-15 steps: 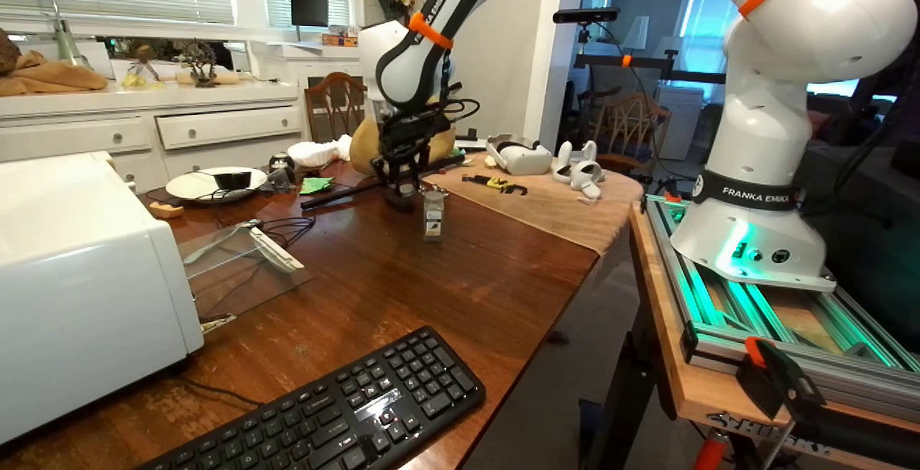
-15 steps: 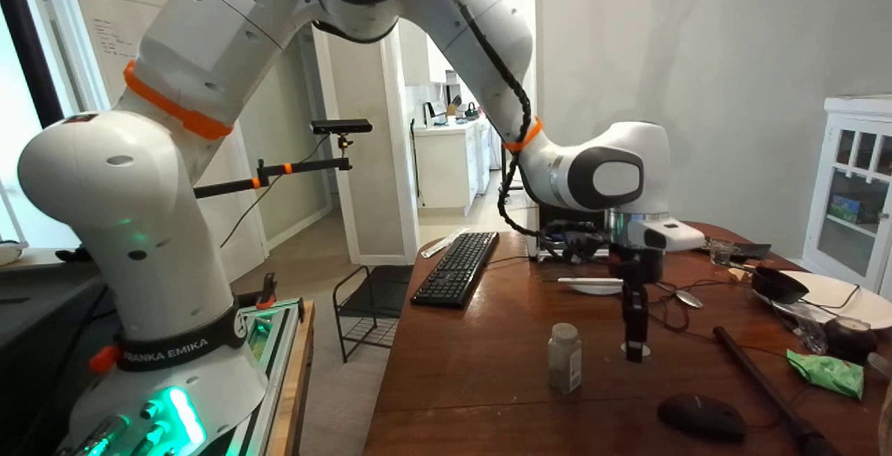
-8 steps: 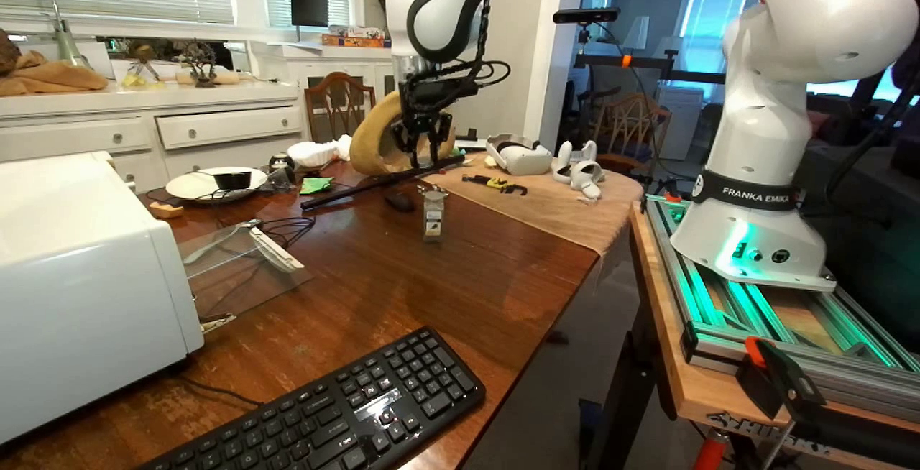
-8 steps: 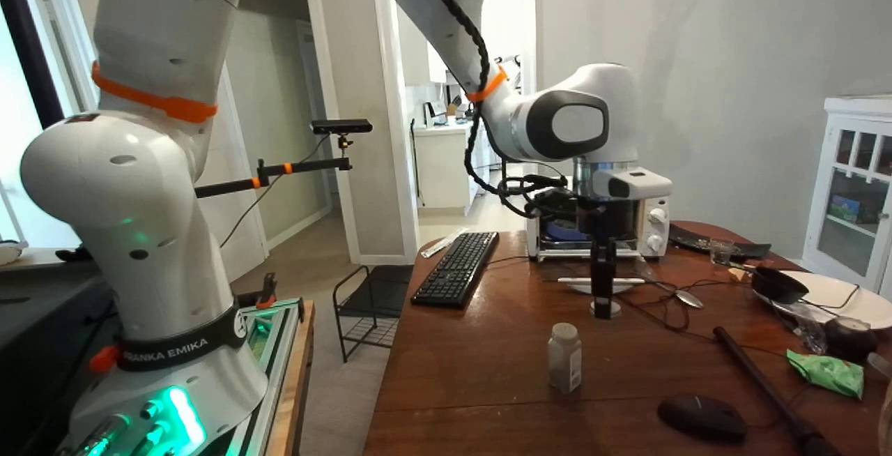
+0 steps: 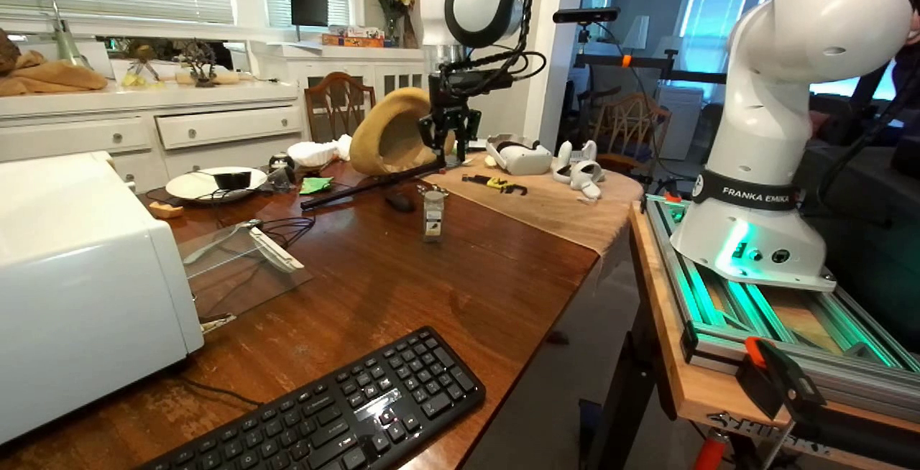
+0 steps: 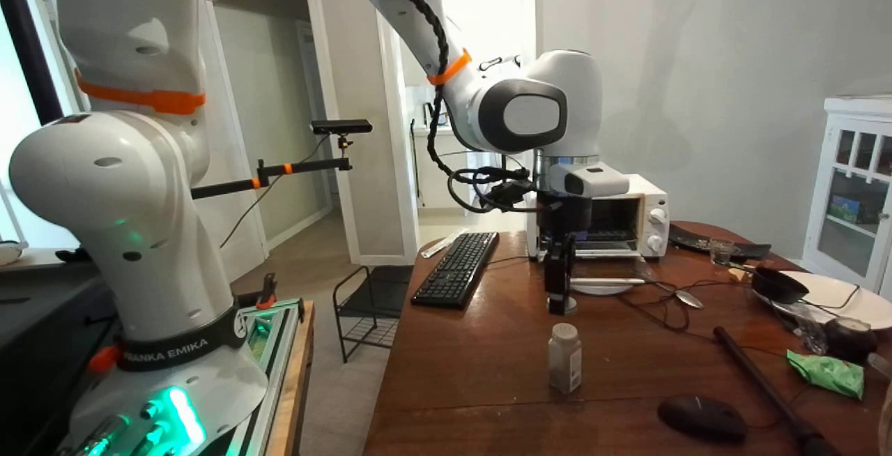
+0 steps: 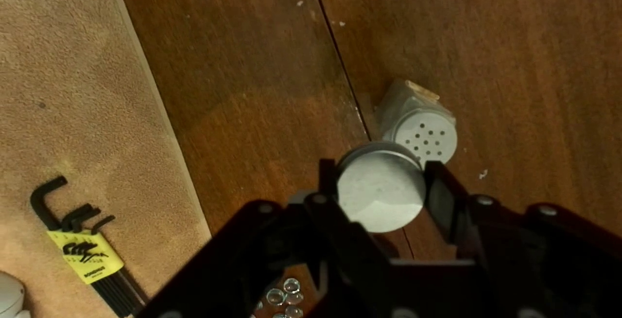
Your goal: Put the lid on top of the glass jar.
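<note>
The small clear glass jar stands upright on the wooden table in both exterior views (image 5: 433,220) (image 6: 564,362). In the wrist view its pale perforated top (image 7: 427,135) faces up, and its near edge is partly covered by the lid. My gripper (image 7: 380,177) is shut on the round silver lid (image 7: 381,192), with one finger on each side of it. In the exterior views the gripper (image 5: 451,156) (image 6: 559,305) holds the lid (image 6: 572,305) flat, higher than the jar and apart from it.
A black rod (image 5: 359,193), a mouse (image 6: 701,418) and a tan hat lie near the jar. A keyboard (image 6: 456,269) and toaster oven (image 6: 651,215) stand farther off. Hex keys (image 7: 87,257) lie on a tan mat. Several glass beads (image 7: 291,286) show in the wrist view.
The gripper has risen with the lid and shifted sideways, to the right in one exterior picture and to the left in another, closer in line with the jar. The jar has not moved.
</note>
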Action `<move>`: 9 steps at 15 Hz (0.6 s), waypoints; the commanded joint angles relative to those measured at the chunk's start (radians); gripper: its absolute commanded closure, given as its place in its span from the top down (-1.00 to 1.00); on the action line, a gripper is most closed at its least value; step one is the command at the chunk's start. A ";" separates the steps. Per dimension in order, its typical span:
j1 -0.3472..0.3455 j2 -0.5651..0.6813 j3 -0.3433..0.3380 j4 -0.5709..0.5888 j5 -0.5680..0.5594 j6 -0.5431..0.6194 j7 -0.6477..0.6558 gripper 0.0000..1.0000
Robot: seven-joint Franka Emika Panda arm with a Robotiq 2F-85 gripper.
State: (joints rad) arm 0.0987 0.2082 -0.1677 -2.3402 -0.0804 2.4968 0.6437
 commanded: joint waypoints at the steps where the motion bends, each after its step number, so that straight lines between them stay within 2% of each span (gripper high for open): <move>1: -0.009 0.021 0.011 -0.036 -0.082 0.083 0.021 -0.50; 4: 0.010 0.067 0.004 -0.013 -0.161 0.127 0.048 -0.50; 9: 0.027 0.120 0.011 0.012 -0.155 0.170 0.025 -0.50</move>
State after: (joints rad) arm 0.1156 0.2895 -0.1593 -2.3473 -0.2223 2.6330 0.6619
